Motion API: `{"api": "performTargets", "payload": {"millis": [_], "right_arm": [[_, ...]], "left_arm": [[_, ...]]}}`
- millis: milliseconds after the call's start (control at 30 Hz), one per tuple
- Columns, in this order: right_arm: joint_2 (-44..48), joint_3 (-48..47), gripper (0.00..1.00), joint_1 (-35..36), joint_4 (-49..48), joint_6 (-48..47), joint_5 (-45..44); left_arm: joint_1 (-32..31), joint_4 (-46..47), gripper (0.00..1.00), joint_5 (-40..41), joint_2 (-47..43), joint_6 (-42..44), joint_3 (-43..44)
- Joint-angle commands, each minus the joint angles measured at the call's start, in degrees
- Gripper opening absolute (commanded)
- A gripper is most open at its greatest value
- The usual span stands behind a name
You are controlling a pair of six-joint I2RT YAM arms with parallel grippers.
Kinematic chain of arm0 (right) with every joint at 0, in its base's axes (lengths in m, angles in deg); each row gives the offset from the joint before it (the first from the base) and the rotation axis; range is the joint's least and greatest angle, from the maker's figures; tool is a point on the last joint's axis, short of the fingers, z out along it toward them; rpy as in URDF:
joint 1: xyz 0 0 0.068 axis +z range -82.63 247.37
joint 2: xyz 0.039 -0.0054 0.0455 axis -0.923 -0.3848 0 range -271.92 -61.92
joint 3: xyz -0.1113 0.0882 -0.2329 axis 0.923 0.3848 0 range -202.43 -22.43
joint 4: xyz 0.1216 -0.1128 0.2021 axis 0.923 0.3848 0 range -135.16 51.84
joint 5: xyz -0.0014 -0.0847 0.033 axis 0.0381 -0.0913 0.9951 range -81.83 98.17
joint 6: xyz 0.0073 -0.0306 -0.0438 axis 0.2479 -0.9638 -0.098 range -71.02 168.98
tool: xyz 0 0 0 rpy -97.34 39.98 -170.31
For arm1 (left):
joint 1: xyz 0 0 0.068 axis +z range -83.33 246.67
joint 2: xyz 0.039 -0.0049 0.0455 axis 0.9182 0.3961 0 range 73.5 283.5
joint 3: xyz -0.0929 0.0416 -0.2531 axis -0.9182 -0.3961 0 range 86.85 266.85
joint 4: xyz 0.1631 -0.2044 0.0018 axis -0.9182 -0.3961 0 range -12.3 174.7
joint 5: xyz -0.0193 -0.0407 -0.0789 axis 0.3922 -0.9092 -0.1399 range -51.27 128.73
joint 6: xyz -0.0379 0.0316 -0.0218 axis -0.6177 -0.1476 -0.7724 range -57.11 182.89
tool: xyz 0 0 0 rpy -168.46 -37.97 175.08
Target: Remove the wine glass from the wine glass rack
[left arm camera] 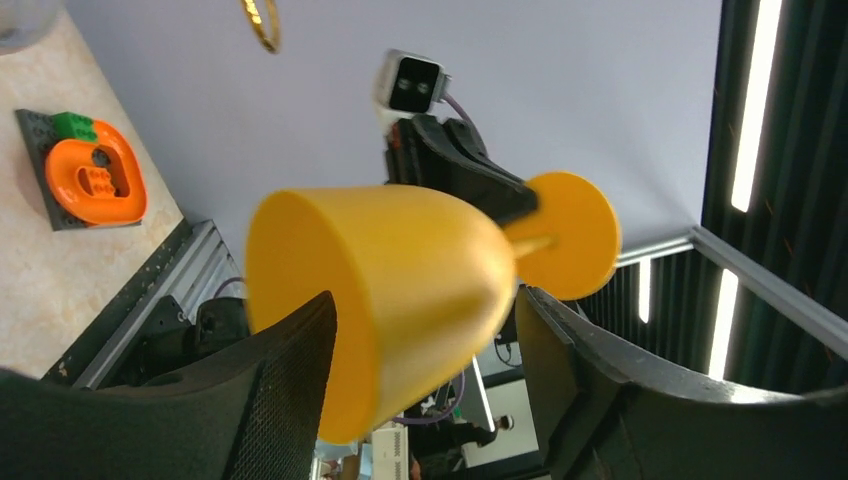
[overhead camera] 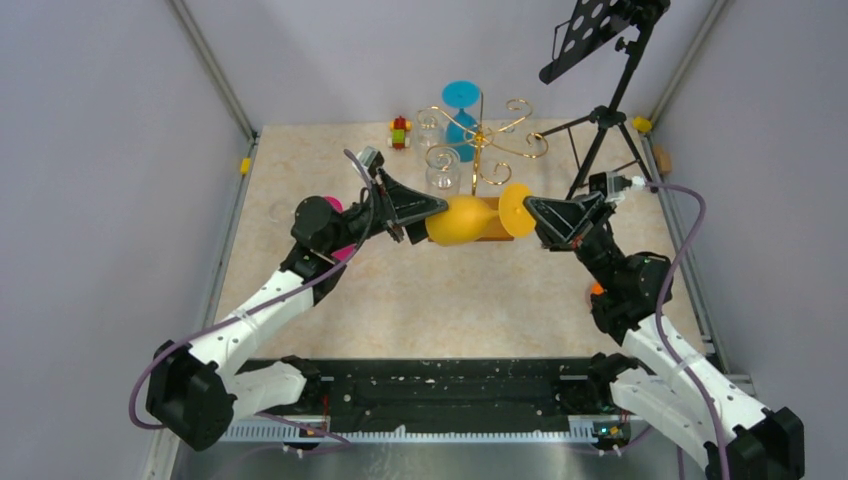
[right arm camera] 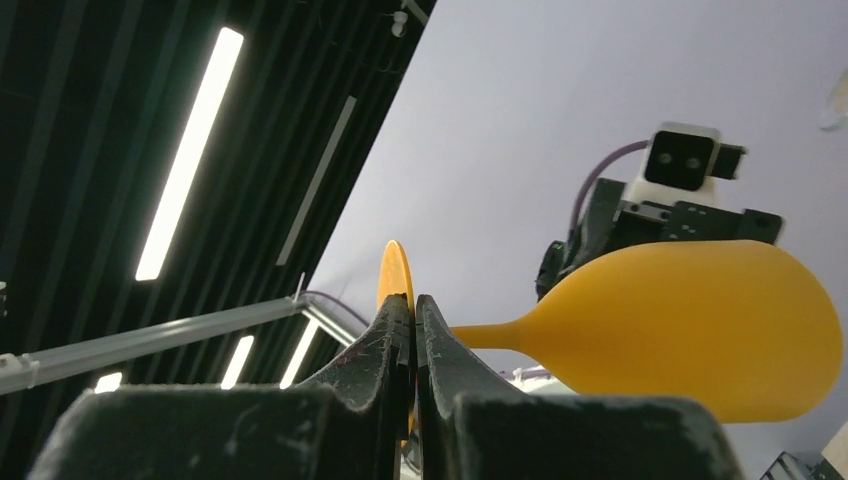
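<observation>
inward reaching, right gripper (overhead camera: 529,209) clamps the wine glass (overhead camera: 462,221) foot, left gripper (overhead camera: 438,209) gapes around its bowl.

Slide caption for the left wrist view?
Left gripper open around the bowl of a yellow plastic wine glass; right gripper pinches its round foot.

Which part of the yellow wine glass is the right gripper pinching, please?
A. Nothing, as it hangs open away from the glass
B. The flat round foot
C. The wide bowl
B: in the right wrist view the right gripper is shut on the thin edge of the foot of the yellow wine glass, with the stem and bowl reaching out beyond its fingers.
</observation>
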Motion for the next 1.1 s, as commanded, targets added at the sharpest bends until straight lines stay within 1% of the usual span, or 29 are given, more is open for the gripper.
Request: {"api": "performTargets", "payload": {"millis": [0,200,367,500,633,667,700,733,767,800,900,933,967,1033,1067], "right_arm": [[-1.3,1.6,0.00,1.5,-8.4,-0.5,-4.3],[-1.3,2.3,0.00,1.5,-7.7,-0.8,-5.3],[-2.7,3.5,0.00,1.5,-7.6,0.2,-5.5],[-4.1,4.6,0.00,1.5,-8.9,1.0,-5.6],[-4.0,5.1,0.00,1.5,-8.6,0.7,-5.9],[-4.1,5.4,0.02,1.5,-9.3,0.7,-5.9],[-4.1,5.8,0.08,1.5,-10.8,0.8,-6.3],[-4.3,6.4,0.15,1.5,-12.4,1.1,-6.5],[-4.4,6.8,0.24,1.5,-14.0,1.6,-7.0],[-4.6,7.2,0.36,1.5,-15.5,1.8,-7.3],[-4.1,8.1,0.62,1.5,-15.7,1.2,-8.0],[-3.5,8.3,0.67,1.5,-14.5,0.5,-8.2],[-2.3,8.6,0.70,1.5,-12.7,-0.7,-8.5],[0.3,8.5,0.75,1.5,-6.0,-3.4,-8.9],[1.9,8.3,0.77,1.4,-1.6,-5.0,-9.2]], "left_arm": [[-0.1,9.7,0.67,-2.7,-1.3,-1.2,1.4],[-0.2,10.7,0.52,-3.0,-4.6,0.6,1.6],[-0.3,16.8,0.32,-2.9,-5.8,1.0,2.0],[-0.2,17.8,0.18,-4.1,-5.8,1.9,3.3],[-0.2,19.6,0.00,-3.2,-6.5,2.5,2.7],[-0.2,20.0,0.00,-3.1,-6.7,2.8,2.6],[-0.2,20.6,0.00,-3.0,-6.8,3.1,2.5],[-0.1,20.9,0.00,-2.9,-7.1,3.4,2.5],[-0.1,20.9,0.00,-2.7,-7.2,3.8,2.6],[-0.1,20.7,0.00,-2.8,-7.4,4.4,2.9],[-0.1,17.1,0.00,-3.0,-8.0,7.4,4.3],[0.0,14.8,0.00,-3.0,-8.4,9.3,4.9],[0.1,12.0,0.00,-2.8,-8.9,12.4,5.7],[0.1,3.8,0.00,-2.2,-10.2,19.0,7.9],[0.2,-2.0,0.00,-1.6,-10.8,22.7,9.5]]}}
